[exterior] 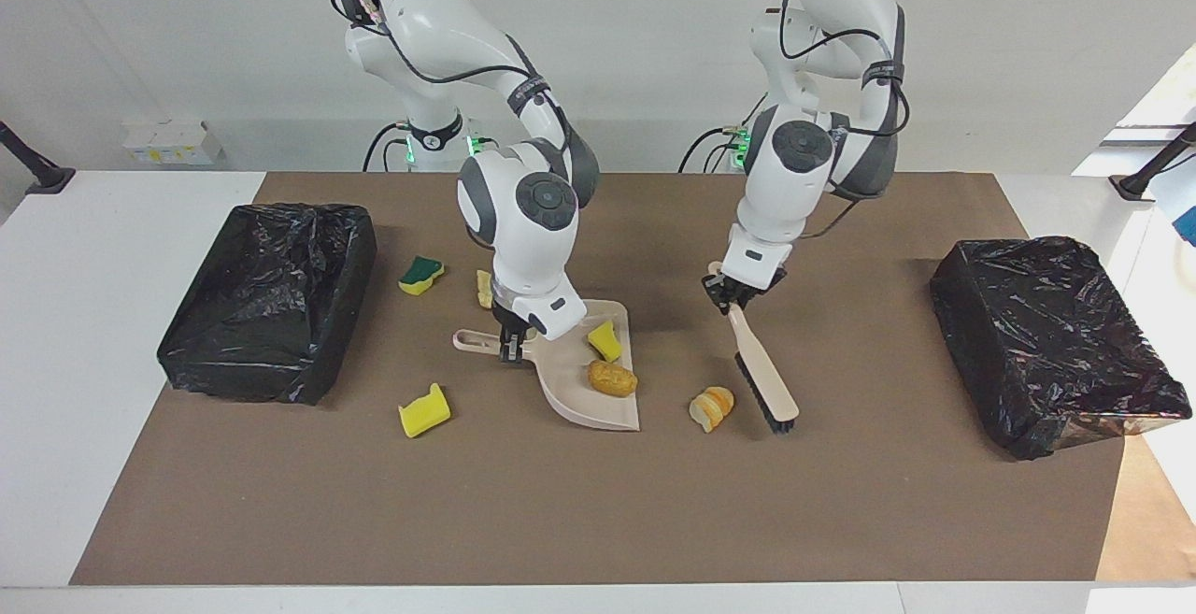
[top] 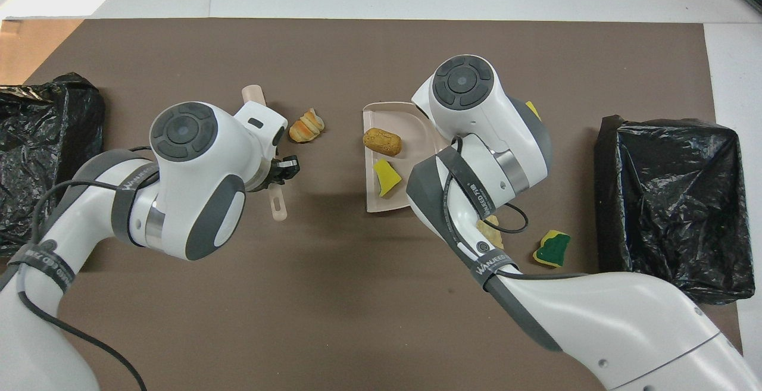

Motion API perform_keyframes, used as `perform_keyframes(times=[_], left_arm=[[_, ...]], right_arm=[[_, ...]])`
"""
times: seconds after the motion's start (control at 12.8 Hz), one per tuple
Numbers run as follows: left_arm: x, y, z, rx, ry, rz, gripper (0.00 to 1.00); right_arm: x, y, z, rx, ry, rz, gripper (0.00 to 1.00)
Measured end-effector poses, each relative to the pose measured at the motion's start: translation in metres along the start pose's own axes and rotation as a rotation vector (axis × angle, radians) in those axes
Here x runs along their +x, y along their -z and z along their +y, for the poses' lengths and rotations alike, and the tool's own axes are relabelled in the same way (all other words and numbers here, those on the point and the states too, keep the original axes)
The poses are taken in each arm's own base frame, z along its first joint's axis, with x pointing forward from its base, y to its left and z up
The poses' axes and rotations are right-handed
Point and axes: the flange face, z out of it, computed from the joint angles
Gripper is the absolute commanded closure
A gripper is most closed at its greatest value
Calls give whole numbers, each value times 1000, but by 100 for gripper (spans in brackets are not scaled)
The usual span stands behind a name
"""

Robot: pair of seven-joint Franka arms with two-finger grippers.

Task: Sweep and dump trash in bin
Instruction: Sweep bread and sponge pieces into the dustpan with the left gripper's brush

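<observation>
A pair of white Franka arms works over a brown paper-covered table (exterior: 598,502). The right gripper (exterior: 510,345) is clamped on the handle of a flat beige plastic dustpan (exterior: 570,390), whose pan rests on the paper. Two pieces of trash lie in it: a yellow sponge wedge (exterior: 605,341) and, farther from the robots, a tan-orange bread-like chunk (exterior: 612,378).

The left gripper (exterior: 733,299) grips the handle of a beige hand brush with black bristles (exterior: 764,380), which slants down with its bristle end at the paper. A striped orange-and-cream bread-like piece (exterior: 712,407) lies between the dustpan's lip and the brush head, apart from both.

Near the robots, toward the right arm's end, lie a green-backed yellow sponge (exterior: 420,275) and a pale yellow scrap (exterior: 484,288), partly hidden by the right arm. A plain yellow sponge block (exterior: 424,410) sits farther out, beside the dustpan's handle.

A black-bag-lined bin (exterior: 271,296) stands at the right arm's end of the table, and a second black-lined bin (exterior: 1051,343) at the left arm's end.
</observation>
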Motion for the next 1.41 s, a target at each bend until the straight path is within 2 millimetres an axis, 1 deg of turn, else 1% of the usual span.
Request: perform_keyframes(times=[0.08,0.16,0.23,0.31,0.39,0.55,0.62,0.78,0.86,0.94,1.01,1.09,1.17,1.25,1.41], left_arm=[[7,-7,-11,9,-48,-15,100],[6,-13,-14,19,-92,-36,100],[1,-16,-8,23,-128,-51,100],[-7,-19,1,25,-160,-62,100],[-17,-21,14,23,-189,-70,100],[-47,-22,52,-9,-242,-92,100],[-64,-21,73,-27,-271,-102,100],[-105,-17,115,-50,-345,-114,100],[-122,-13,130,-54,-377,-112,100],[-135,-9,141,-58,-397,-107,100],[-139,-5,144,-61,-406,-104,100],[-138,-2,143,-61,-403,-102,100],[-131,1,136,-57,-388,-107,100],[-121,6,126,-54,-366,-110,100],[-89,12,95,-54,-305,-109,100]], right_arm=[[0,0,0,1,-8,0,100],[0,-1,0,3,-17,2,100],[1,-1,-1,4,-26,3,100],[1,-1,-1,5,-36,4,100],[1,-1,-1,7,-41,6,100],[1,-2,-1,13,-51,13,100],[1,-2,-2,15,-56,16,100],[1,-3,-2,18,-61,18,100],[1,-3,-2,19,-62,18,100],[1,-3,-2,19,-62,19,100],[1,-3,-2,19,-63,19,100],[1,-3,-2,19,-63,20,100],[1,-3,-2,19,-63,20,100],[1,-3,-2,19,-63,20,100],[1,-4,-2,20,-65,23,100]])
